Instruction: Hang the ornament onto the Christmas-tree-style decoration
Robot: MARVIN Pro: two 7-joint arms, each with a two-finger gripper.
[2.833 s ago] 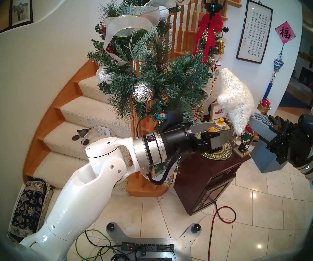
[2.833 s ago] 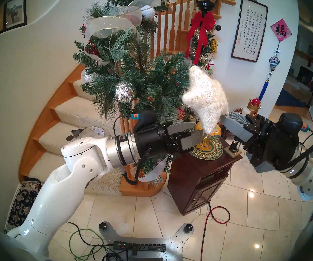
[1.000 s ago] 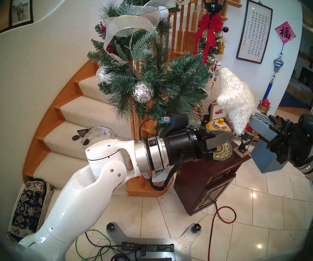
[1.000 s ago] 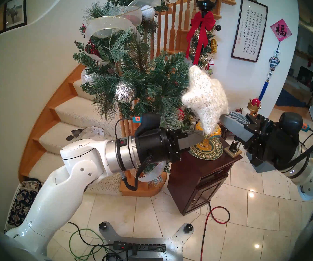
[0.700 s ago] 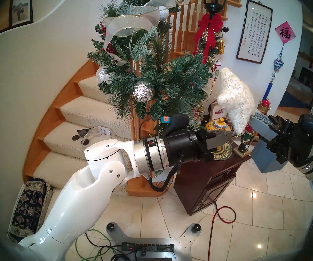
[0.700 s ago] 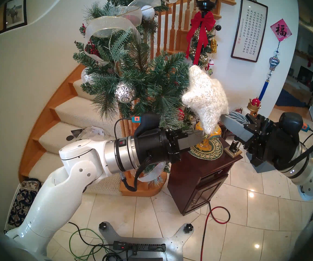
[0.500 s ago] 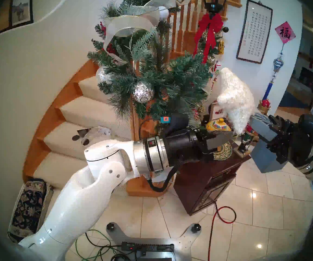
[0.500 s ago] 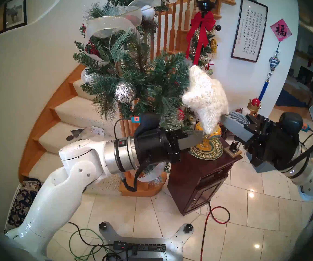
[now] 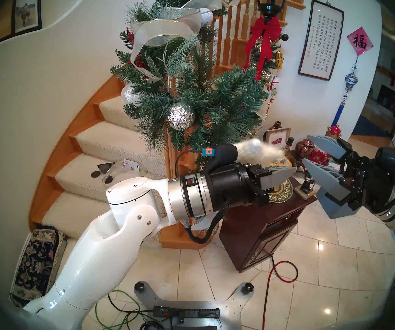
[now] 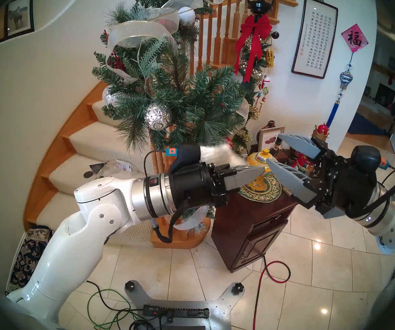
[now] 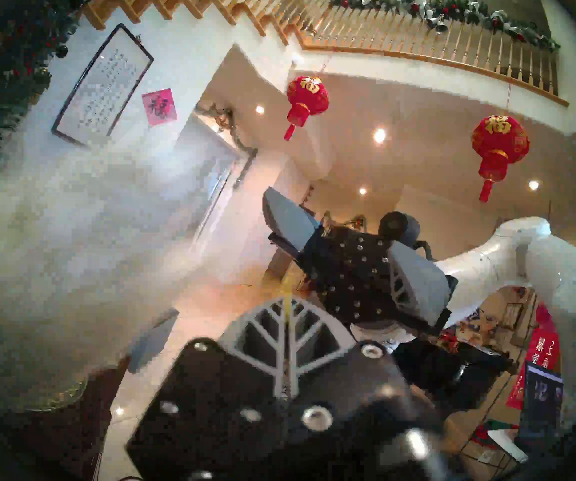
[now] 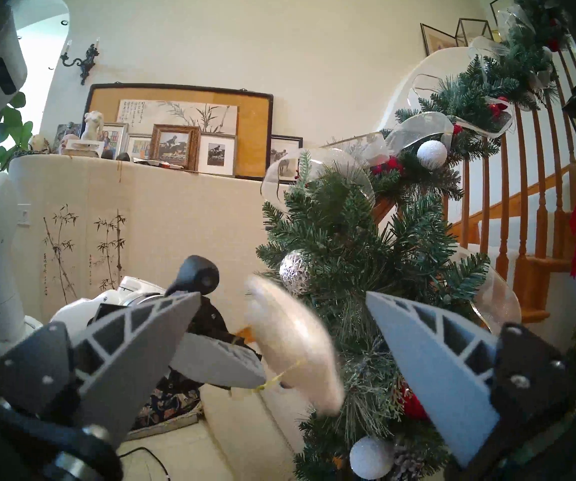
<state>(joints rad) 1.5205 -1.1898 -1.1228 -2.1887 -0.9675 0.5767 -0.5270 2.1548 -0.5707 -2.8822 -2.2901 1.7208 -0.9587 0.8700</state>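
Left gripper [image 9: 284, 173]: jaws pressed together, and in the right wrist view they're pinching the thin gold string loop [image 12: 279, 376] right at the tips. Right gripper [image 9: 308, 149]: jaws spread wide, nothing in them, facing the left one from close by.

The puffy white fuzzy fabric star [image 12: 293, 345] dangles off that string just past the left jaws. It's a smeared blur in every view, so my guess is it's mid-swing. It sits at the low fringe of the bushy green pine garland with the sheer silvery ribbon [image 9: 215, 103], below and to the right of the faceted silver ball [image 9: 181, 116]. It's not hung on anything yet.

So I'd call this the hand-over stage, with the star now on the left side by its string. Next move, as I see it: let the swing die down, then carry the loop up to a sturdy branch tip and slip it over before opening. The right arm probably needs to back off to make room.

Hard to make out:
- Whether the star touches the needles.
- How much of the loop sticks out past the jaws.
- The star's points, since the left wrist view is mushy and shows it only as a pale haze.
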